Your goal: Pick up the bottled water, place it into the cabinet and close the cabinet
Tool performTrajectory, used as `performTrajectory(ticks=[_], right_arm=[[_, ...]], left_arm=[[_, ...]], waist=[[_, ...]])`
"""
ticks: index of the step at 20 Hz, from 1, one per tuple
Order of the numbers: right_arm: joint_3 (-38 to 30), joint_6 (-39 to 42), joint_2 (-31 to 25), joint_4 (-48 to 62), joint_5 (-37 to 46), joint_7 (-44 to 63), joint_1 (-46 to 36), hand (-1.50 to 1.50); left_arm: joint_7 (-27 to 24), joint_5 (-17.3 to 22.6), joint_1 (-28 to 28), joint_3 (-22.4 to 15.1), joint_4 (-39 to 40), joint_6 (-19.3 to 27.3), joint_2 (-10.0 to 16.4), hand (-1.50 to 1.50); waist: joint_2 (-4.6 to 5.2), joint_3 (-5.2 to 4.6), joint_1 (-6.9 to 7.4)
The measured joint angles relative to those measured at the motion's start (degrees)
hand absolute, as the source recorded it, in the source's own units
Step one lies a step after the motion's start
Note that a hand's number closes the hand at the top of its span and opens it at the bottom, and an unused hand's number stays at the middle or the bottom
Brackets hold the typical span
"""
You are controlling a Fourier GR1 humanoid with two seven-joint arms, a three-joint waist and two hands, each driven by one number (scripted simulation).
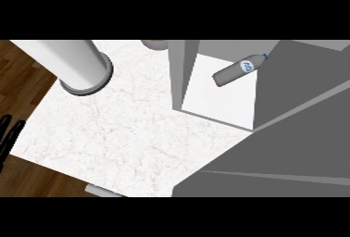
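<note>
From my station I judge the job about two thirds done. The bottled water (238, 70) is already inside the cabinet (176, 69), lying on its side on the white shelf floor (219, 99) with its cap pointing to the upper right, near the back of the compartment. No hand touches it. What is left is the closing: the inside of the cabinet is in plain view from above, so I take it the door is not yet shut. Wide grey panels (273, 180) fill the right and lower right of the view, and I cannot tell which of them is the door.

My left hand (14, 136) shows only as black fingers at the left edge, beside the bench (137, 134) and over the wooden floor (21, 69). The fingers are straight and hold nothing. My right hand is out of the view, so I can say nothing of it.

By count:
- one bottle
- one cabinet
- one hand in sight
- one tall pale cylinder (71, 62) with a dark rim, at the bench's far left corner
- one small round thing (156, 44), cut off by the top edge just left of the cabinet, too little of it showing to name
</note>
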Motion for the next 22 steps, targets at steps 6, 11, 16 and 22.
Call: performTrajectory(ticks=[6,11,16,22], right_arm=[[-1.51,-2.06,5.12,8.48,-1.84,5.31,-9.39,1.50],[-5.06,-7.58,11.43,16.44,-0.38,9.21,-18.74,1.50],[-9.70,-16.49,17.22,26.68,2.86,12.25,-29.40,1.50],[-14.47,-26.84,19.48,39.20,3.74,13.32,-42.19,1.50]], left_arm=[[0.11,0.18,-0.04,-0.07,0.66,-0.50,-0.15,-1.50],[0.22,0.65,-0.10,0.31,1.53,-0.76,-0.17,-1.50],[-0.04,0.84,0.37,0.63,2.80,-1.14,-0.50,-1.50],[-0.28,0.98,0.76,0.80,3.29,-1.77,-0.84,-1.50]], waist=[[-0.32,0.29,0.08],[-0.85,0.49,-0.86],[-1.19,0.71,-1.95],[-1.51,1.05,-2.68]])
